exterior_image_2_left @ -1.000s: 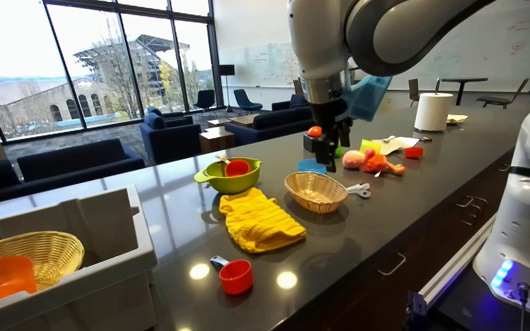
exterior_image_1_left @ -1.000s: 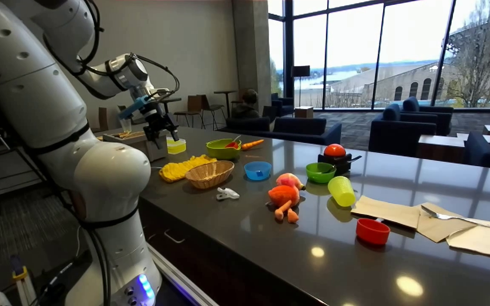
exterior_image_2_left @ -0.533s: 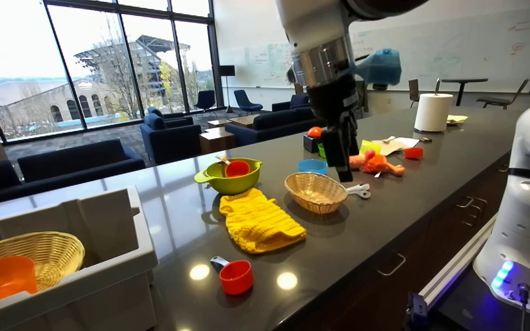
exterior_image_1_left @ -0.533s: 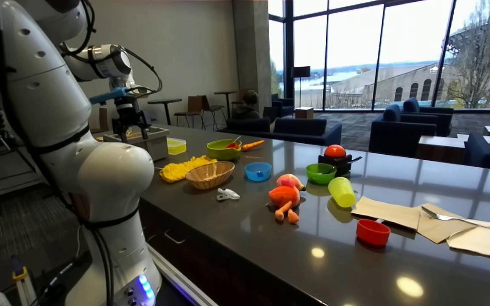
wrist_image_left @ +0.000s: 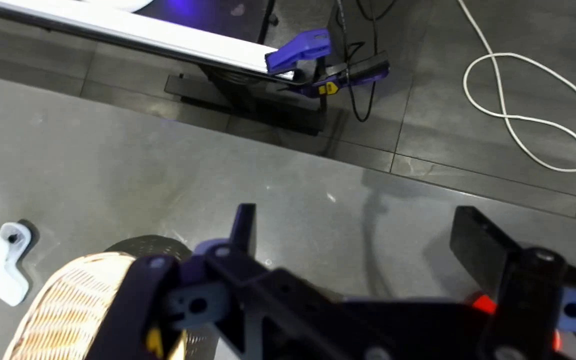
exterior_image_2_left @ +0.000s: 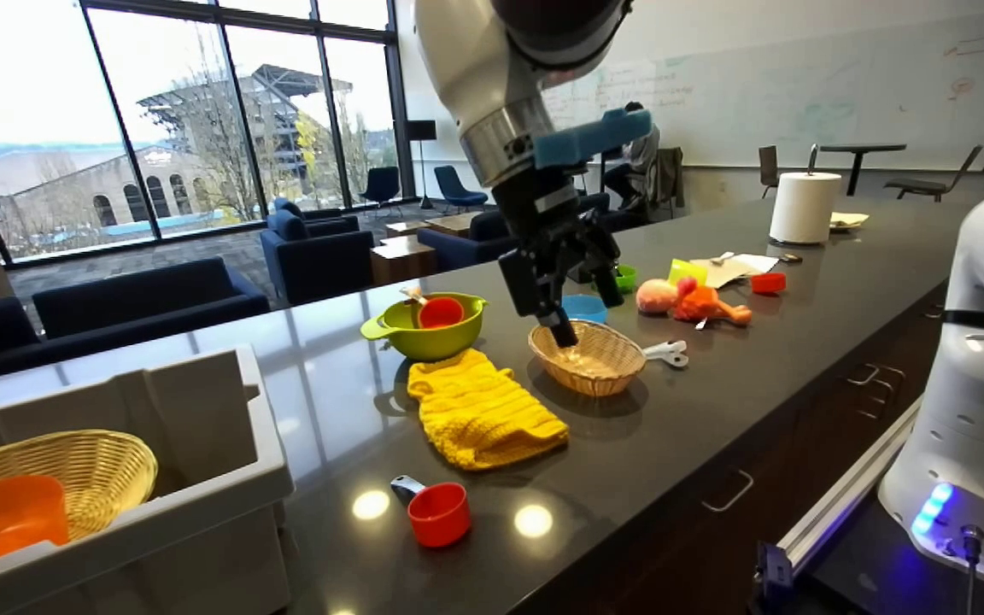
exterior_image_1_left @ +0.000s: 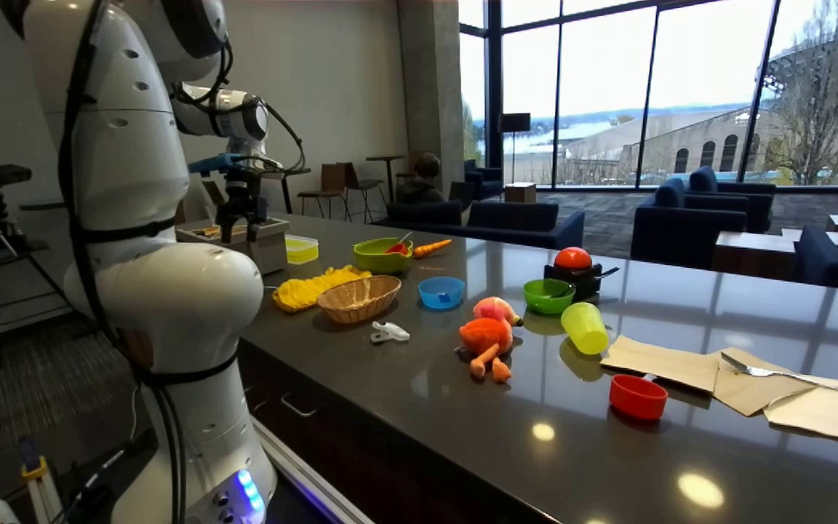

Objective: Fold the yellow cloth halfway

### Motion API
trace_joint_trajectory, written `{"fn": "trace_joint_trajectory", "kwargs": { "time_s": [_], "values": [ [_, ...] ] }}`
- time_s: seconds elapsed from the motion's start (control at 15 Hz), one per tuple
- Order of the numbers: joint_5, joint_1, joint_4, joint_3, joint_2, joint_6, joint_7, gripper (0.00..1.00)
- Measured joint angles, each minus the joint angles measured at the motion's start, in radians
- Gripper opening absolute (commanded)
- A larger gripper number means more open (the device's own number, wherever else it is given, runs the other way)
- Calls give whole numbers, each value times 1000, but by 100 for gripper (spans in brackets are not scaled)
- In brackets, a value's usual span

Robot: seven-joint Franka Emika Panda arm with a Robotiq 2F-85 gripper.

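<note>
The yellow cloth (exterior_image_2_left: 483, 414) lies flat and slightly rumpled on the dark counter, between the green bowl and the near red cup. It also shows in an exterior view (exterior_image_1_left: 317, 289), partly behind the wicker basket. In the wrist view the gripper hides nearly all of where it lies. My gripper (exterior_image_2_left: 590, 314) is open and empty, above the counter, with its fingers tilted downward. It shows in an exterior view (exterior_image_1_left: 239, 233) against the grey bin, higher than the cloth and not touching it. In the wrist view the fingertips (wrist_image_left: 355, 220) are wide apart with bare counter beyond them.
A wicker basket (exterior_image_2_left: 590, 376) stands beside the cloth, with a white clip (exterior_image_2_left: 667, 353) next to it. A green bowl (exterior_image_2_left: 432, 342), a red measuring cup (exterior_image_2_left: 438, 517) and a grey bin (exterior_image_2_left: 266, 427) surround the cloth. The counter's edge (wrist_image_left: 318, 160) crosses the wrist view.
My gripper has swung sideways and back and turned, so its two fingers now show spread apart in an exterior view. The upper arm has shifted. The cloth and other objects have not moved.
</note>
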Motion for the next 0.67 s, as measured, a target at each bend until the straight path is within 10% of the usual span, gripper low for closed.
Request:
{"fn": "trace_joint_trajectory", "kwargs": {
  "time_s": [0.67],
  "values": [
    [-35,37,-76,-113,139,418,188,100]
  ]
}}
